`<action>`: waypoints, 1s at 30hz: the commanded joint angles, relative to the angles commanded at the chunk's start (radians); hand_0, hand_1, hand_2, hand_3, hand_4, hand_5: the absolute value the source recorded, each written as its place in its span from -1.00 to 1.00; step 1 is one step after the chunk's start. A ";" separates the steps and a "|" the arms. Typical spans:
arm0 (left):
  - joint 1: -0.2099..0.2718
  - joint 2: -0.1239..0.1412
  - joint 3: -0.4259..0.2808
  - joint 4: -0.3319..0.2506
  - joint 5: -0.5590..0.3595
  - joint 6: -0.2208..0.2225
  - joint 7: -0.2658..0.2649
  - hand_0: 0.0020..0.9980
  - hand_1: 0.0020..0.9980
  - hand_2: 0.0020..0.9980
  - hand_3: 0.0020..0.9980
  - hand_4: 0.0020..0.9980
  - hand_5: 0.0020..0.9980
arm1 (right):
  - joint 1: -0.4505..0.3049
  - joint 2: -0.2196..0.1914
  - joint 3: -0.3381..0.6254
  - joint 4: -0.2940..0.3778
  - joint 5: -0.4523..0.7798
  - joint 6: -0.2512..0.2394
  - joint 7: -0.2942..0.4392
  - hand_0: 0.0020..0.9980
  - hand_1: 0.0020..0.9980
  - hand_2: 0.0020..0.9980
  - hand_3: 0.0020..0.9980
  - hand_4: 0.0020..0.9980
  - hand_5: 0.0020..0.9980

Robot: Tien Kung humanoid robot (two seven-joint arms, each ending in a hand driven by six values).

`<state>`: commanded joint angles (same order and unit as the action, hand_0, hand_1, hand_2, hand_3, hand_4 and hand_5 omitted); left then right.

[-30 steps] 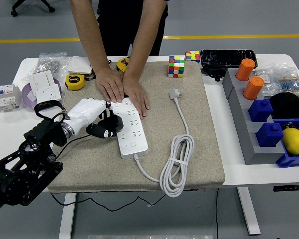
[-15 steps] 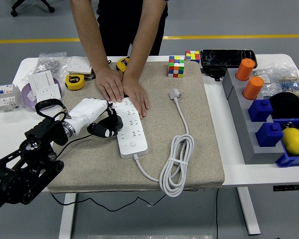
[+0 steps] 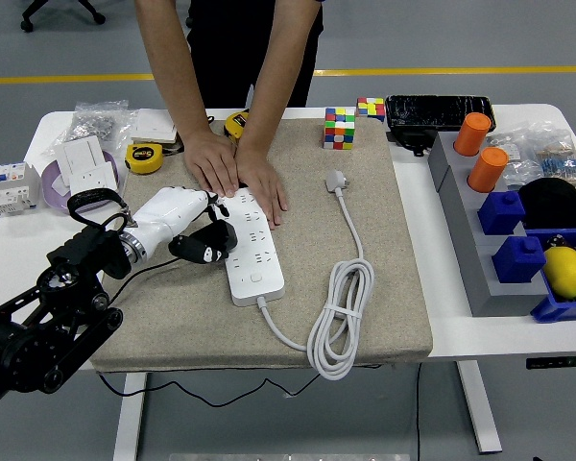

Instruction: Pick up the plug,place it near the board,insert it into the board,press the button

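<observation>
My left hand (image 3: 194, 233), white with black fingers, is shut on a black plug (image 3: 207, 251) whose thin black cable trails off toward the mat's near left. The plug sits against the left side of the white power strip (image 3: 251, 257), about level with its middle sockets. The strip lies lengthwise on the beige mat (image 3: 374, 259), with its button (image 3: 257, 279) near the close end. A person's two hands (image 3: 238, 171) press flat on the strip's far end. My right arm is out of view.
The strip's own white plug (image 3: 337, 181) and coiled white cord (image 3: 342, 317) lie to its right on the mat. Tape measures (image 3: 144, 157), wall sockets (image 3: 84, 163) and a breaker (image 3: 10, 185) are far left. Cubes (image 3: 341, 128) are behind, and bins with orange cylinders (image 3: 487, 168) stand right.
My left hand has crept a little right and away from me, bringing the black plug closer against the strip's side. The person's hands have stayed put.
</observation>
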<state>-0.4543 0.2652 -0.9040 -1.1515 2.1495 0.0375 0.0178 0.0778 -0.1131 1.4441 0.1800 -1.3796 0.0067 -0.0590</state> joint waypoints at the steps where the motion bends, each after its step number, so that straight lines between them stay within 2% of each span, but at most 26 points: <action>1: 0.002 -0.001 -0.004 -0.004 -0.003 -0.005 -0.001 0.58 0.51 0.40 0.52 1.00 -0.09 | 0.000 0.000 0.000 0.000 0.001 0.000 0.000 0.75 0.56 0.53 0.60 1.00 0.70; 6: 0.018 -0.009 -0.041 -0.029 -0.042 -0.024 -0.006 0.58 0.51 0.40 0.52 1.00 -0.09 | 0.000 0.001 -0.003 0.000 0.004 -0.002 0.001 0.75 0.56 0.53 0.60 1.00 0.70; 7: 0.024 -0.012 -0.054 -0.036 -0.055 -0.024 -0.008 0.72 0.81 0.69 0.63 1.00 0.37 | 0.000 0.001 -0.003 0.000 0.004 -0.002 0.001 0.75 0.56 0.53 0.60 1.00 0.70; 11: 0.067 -0.039 -0.121 -0.076 -0.112 0.016 -0.009 0.72 0.81 0.69 0.63 1.00 0.37 | 0.000 0.002 -0.004 0.000 0.005 -0.002 0.001 0.75 0.56 0.53 0.60 1.00 0.70; 12: 0.083 -0.049 -0.142 -0.088 -0.125 0.028 -0.004 0.72 0.81 0.69 0.63 1.00 0.37 | 0.000 0.002 -0.003 0.000 0.002 -0.002 0.000 0.75 0.56 0.53 0.60 1.00 0.70; 13: 0.097 -0.060 -0.159 -0.099 -0.138 0.039 0.000 0.77 0.87 0.80 0.69 1.00 0.47 | -0.001 0.003 -0.002 0.000 0.001 -0.002 0.000 0.75 0.56 0.53 0.60 1.00 0.69; 15: 0.139 -0.086 -0.209 -0.129 -0.168 0.053 0.005 0.77 0.87 0.80 0.69 1.00 0.47 | -0.003 0.004 -0.002 0.000 -0.002 -0.002 -0.001 0.75 0.56 0.53 0.60 1.00 0.69; 19: 0.214 -0.120 -0.277 -0.187 -0.208 0.059 0.009 0.77 0.87 0.80 0.69 1.00 0.47 | -0.004 0.006 -0.003 0.000 -0.004 -0.002 -0.001 0.75 0.56 0.53 0.60 1.00 0.69; 20: 0.236 -0.127 -0.290 -0.207 -0.218 0.061 0.010 0.86 0.92 0.86 0.77 1.00 0.49 | -0.005 0.006 -0.004 0.000 -0.004 -0.002 0.000 0.75 0.56 0.53 0.60 1.00 0.70; 25: 0.320 -0.145 -0.320 -0.278 -0.243 0.062 0.017 0.86 0.92 0.86 0.77 1.00 0.49 | -0.005 0.007 -0.008 0.000 -0.001 -0.003 0.001 0.75 0.56 0.53 0.60 1.00 0.70; 26: 0.339 -0.147 -0.322 -0.292 -0.244 0.060 0.020 0.98 0.97 0.91 0.80 1.00 0.55 | -0.006 0.007 -0.009 0.000 0.000 -0.003 0.001 0.75 0.56 0.53 0.60 1.00 0.70; 30: 0.387 -0.149 -0.319 -0.322 -0.239 0.052 0.024 0.98 0.97 0.91 0.80 1.00 0.55 | -0.008 0.008 -0.009 0.000 0.000 -0.003 0.001 0.75 0.56 0.53 0.60 1.00 0.70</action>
<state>-0.0673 0.1158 -1.2228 -1.4738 1.9104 0.0894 0.0419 0.0701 -0.1048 1.4355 0.1800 -1.3799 0.0038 -0.0583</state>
